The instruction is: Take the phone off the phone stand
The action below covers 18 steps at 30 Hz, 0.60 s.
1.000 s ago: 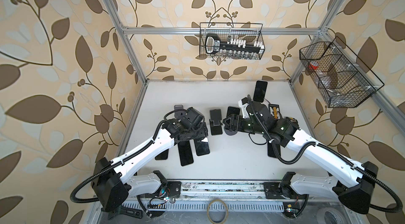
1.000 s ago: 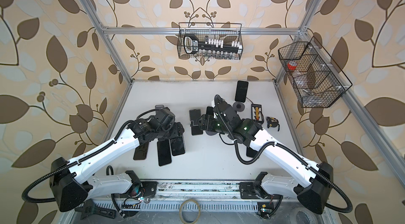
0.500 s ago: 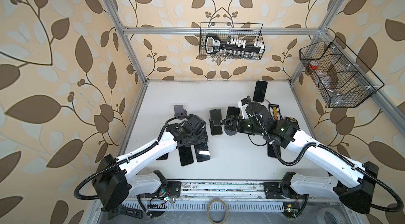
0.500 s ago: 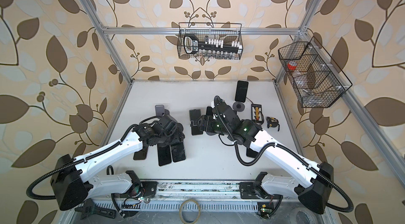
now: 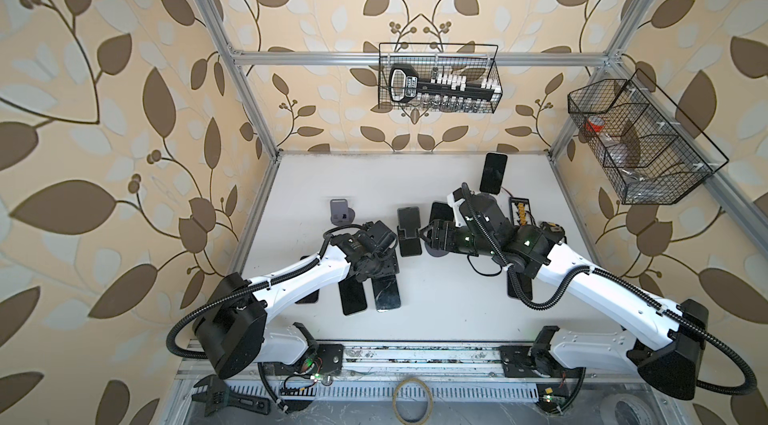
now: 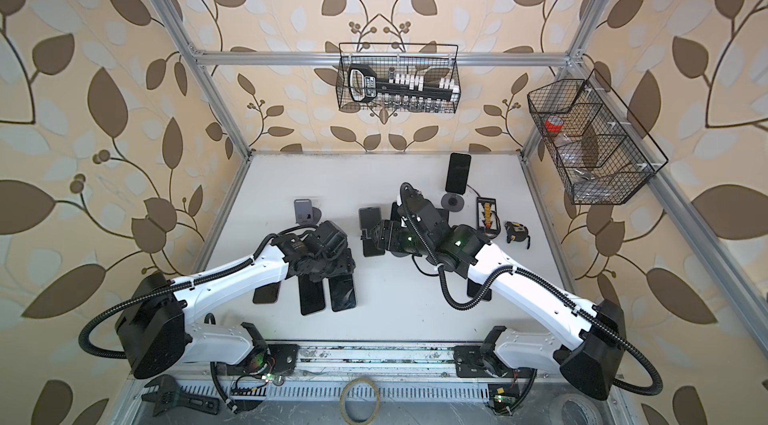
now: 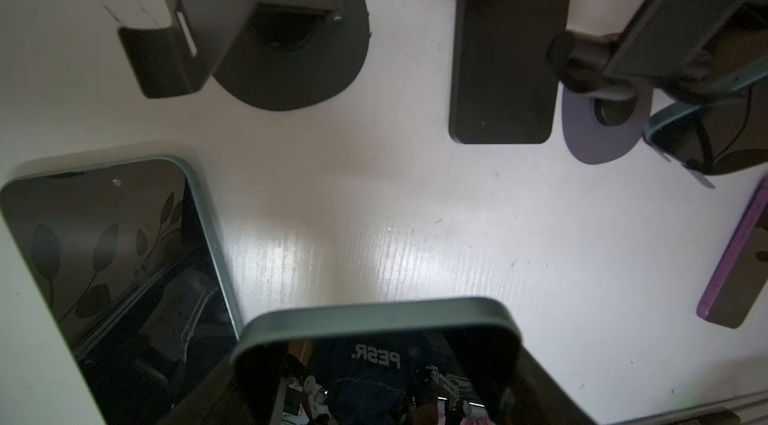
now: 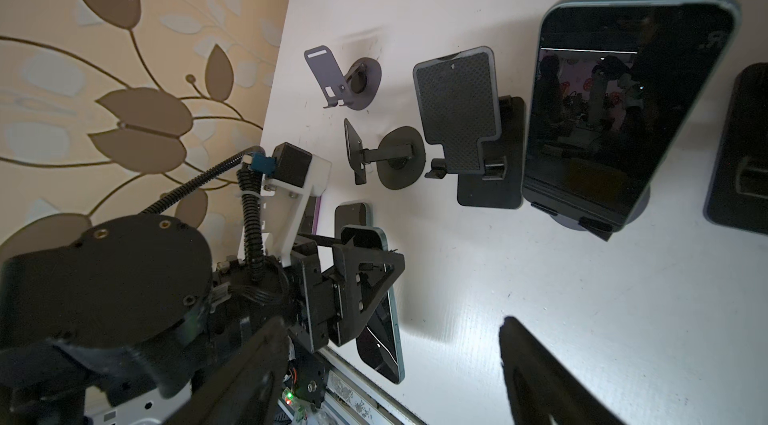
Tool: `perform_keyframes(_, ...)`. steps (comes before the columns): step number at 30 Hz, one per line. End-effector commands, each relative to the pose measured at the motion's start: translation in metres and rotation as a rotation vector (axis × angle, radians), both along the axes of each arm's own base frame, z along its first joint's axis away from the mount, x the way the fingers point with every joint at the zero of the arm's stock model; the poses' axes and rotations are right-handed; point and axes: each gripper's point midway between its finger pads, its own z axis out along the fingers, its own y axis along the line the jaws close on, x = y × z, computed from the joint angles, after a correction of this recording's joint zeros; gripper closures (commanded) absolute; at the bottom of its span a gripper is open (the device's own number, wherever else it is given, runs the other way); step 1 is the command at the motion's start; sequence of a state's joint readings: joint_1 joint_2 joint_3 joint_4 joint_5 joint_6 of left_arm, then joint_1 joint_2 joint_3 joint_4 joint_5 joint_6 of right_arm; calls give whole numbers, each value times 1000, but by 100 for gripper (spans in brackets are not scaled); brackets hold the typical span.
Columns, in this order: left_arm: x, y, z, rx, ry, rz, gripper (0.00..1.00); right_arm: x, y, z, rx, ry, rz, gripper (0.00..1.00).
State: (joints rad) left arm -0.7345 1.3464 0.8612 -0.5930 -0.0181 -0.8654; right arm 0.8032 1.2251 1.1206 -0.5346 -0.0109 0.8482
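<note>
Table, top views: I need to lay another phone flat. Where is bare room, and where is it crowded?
Bare: the table's front middle, between the flat phones and the right arm; also the far-left corner behind the empty grey stand. Crowded: the centre, around the right gripper, with stands and phones packed close.

My left arm (image 5: 299,277) and right arm (image 5: 615,296): white link shells, black joints, black boxy bases. Ribbed black cable (image 5: 536,305) loops along each. I see green LEDs (image 5: 527,242) on right wrist. Left wrist: white camera bracket (image 8: 299,190), blue plug (image 8: 262,164), brass screws (image 8: 101,232). Right pincer (image 5: 424,232) black, angular.
</note>
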Motion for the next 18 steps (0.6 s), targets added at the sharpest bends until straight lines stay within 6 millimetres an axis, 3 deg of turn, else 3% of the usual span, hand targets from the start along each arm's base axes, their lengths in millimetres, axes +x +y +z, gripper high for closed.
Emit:
perform_keyframes(1, 1, -9, -2, -16, 0, -20, 50, 0, 2, 5, -10, -19, 19, 19)
perform_keyframes(18, 2, -15, -38, 75, 76, -85, 48, 6, 4, 5, -41, -49, 36, 19)
